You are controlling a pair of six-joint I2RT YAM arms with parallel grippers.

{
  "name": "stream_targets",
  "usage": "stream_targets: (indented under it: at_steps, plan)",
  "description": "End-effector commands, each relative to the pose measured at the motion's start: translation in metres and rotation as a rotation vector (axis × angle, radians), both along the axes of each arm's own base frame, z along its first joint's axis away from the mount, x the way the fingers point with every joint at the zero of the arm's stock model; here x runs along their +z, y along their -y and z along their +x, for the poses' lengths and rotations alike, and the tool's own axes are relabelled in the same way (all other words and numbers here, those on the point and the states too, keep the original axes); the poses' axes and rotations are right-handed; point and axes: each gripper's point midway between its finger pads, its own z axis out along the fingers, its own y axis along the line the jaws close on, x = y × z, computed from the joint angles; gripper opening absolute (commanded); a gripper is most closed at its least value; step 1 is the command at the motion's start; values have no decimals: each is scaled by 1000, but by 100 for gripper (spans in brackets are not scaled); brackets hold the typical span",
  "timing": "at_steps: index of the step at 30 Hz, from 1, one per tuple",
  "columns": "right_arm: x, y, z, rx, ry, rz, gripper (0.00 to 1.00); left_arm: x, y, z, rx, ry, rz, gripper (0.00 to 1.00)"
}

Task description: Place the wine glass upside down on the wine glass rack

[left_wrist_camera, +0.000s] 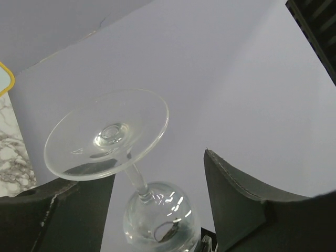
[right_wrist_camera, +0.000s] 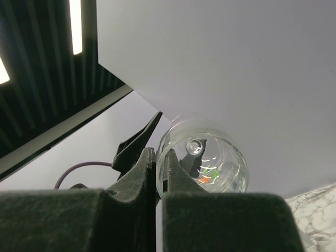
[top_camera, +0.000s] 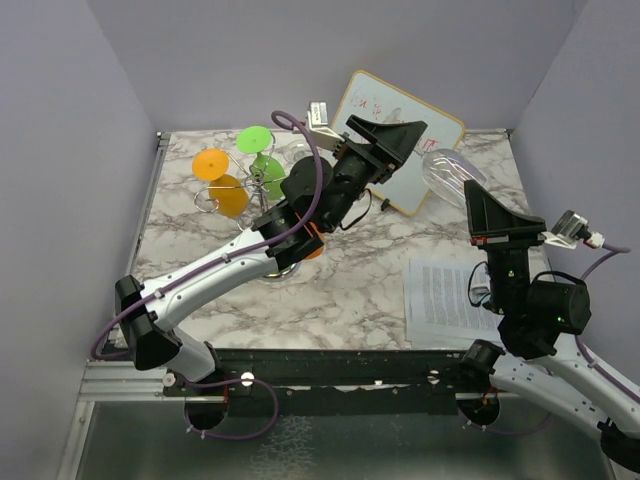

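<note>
Top external view: a clear wine glass [top_camera: 447, 170] is held in the air above the far right of the grey-veined marble worktop [top_camera: 350, 270]. It is well apart from the thin silver wire rack [top_camera: 256, 184] at the far left. A translucent orange glass [top_camera: 228, 194] and a green glass [top_camera: 267, 168] hang there with their round feet up.

The right hand [top_camera: 470, 190] is clenched on the rim of the smooth rounded bowl. In the right wrist view its padded black fingers [right_wrist_camera: 142, 178] pinch the thin glass wall [right_wrist_camera: 207, 163]. The long axis runs away from that hand, rim nearest it and foot farthest.

In the left wrist view the flat round foot [left_wrist_camera: 107, 134] faces the camera, tilted, with the slim stem sloping down to the bowl. The left hand [left_wrist_camera: 157, 168] is spread wide, the stem showing in the gap, with no contact visible.

A yellow-edged whiteboard [top_camera: 405, 160] carries red scribbles that cannot be read. The printed sheet [top_camera: 440, 295] has text too small to read.
</note>
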Motion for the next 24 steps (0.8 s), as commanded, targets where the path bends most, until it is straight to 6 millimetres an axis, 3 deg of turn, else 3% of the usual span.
stream_targets:
  at_steps: [1, 10, 12, 15, 16, 19, 23, 24]
  plan:
    - [10, 4, -11, 59, 50, 82, 1, 25, -9, 1, 83, 22, -79, 63]
    - [4, -1, -10, 80, 47, 89, 1, 23, -13, 7, 163, -15, -120, 28]
    - [4, -1, -11, 82, 52, 88, 1, 28, -12, 4, 156, 26, -110, 20]
    - [0, -2, -12, 86, 53, 86, 1, 38, -9, -3, 133, 105, -83, 0]
    - [-1, -1, -13, 90, 51, 86, 1, 38, -9, -4, 131, 124, -74, 0]
    - [-9, 1, -13, 93, 21, 81, 18, 39, -11, -9, 133, 180, -42, 0]
    - [-26, 3, -10, 97, -54, 66, 63, 38, -11, -15, 137, 276, 45, 0]
    - [-30, 2, -11, 102, -66, 48, 71, 37, -12, -16, 143, 299, 73, 0]
